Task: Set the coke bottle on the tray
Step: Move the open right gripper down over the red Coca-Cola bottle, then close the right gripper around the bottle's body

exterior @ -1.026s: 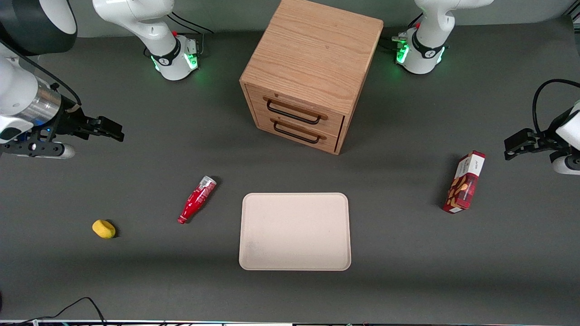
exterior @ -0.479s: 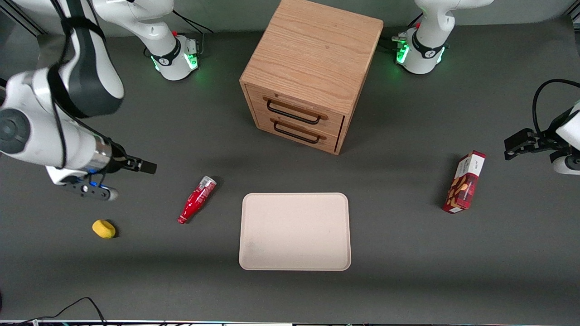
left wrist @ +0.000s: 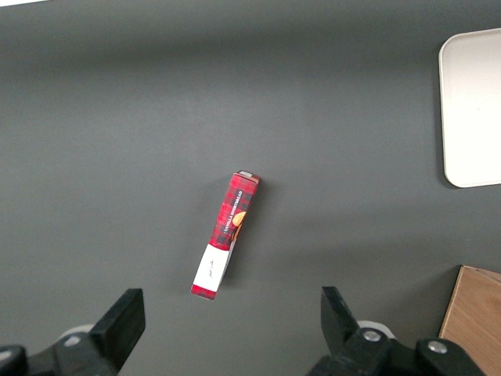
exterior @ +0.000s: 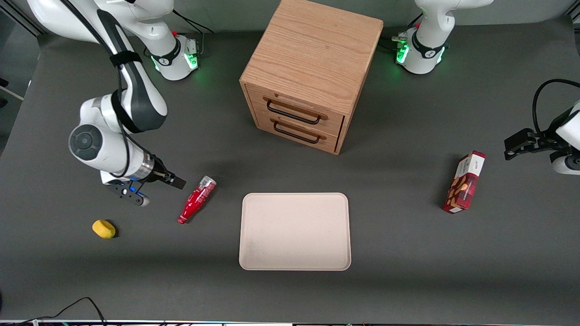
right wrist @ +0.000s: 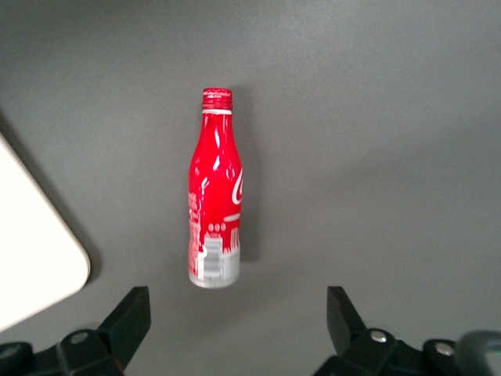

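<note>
Red and shiny, the coke bottle [exterior: 197,199] lies flat on the dark counter [exterior: 408,271], in the middle-left part of the front view. It sits just beside the pale tray [exterior: 294,231] but does not touch it. Our gripper [exterior: 174,182] hangs close to the bottle's silvery end, a little toward the upper left of it in the front view. It is not touching the bottle.

In the right wrist view we see our two fingers [right wrist: 133,317] spread wide apart, with nothing between them. The coke bottle [right wrist: 214,218] lies lengthwise ahead of the gap between them. Its silvery end points at us and its red cap points away.

We think the next move turns on this: our fingers need to reach forward and come down on each long side of the bottle.
</note>
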You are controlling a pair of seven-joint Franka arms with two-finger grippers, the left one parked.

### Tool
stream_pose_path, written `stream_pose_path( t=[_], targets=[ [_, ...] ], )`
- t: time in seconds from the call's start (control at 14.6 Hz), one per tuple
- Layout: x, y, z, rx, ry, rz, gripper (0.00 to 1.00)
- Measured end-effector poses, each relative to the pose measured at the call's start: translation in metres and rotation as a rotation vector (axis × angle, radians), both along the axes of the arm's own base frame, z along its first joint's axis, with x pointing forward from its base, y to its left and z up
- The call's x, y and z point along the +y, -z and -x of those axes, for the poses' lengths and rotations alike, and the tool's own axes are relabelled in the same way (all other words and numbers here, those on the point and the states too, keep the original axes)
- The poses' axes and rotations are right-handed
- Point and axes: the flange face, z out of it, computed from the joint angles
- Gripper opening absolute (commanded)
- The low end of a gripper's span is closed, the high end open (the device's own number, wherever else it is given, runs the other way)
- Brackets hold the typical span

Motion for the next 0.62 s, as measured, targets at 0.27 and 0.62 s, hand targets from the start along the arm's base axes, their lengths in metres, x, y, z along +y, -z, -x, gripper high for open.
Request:
stream_pose_path(
  t=[0.27, 0.62],
  targets=[
    [0.007, 0.044, -0.002, -0.027, 0.008, 0.008, 1.0],
    [0.012, 0.085, -0.01, -0.036, 0.014, 0.004, 1.0]
  ],
)
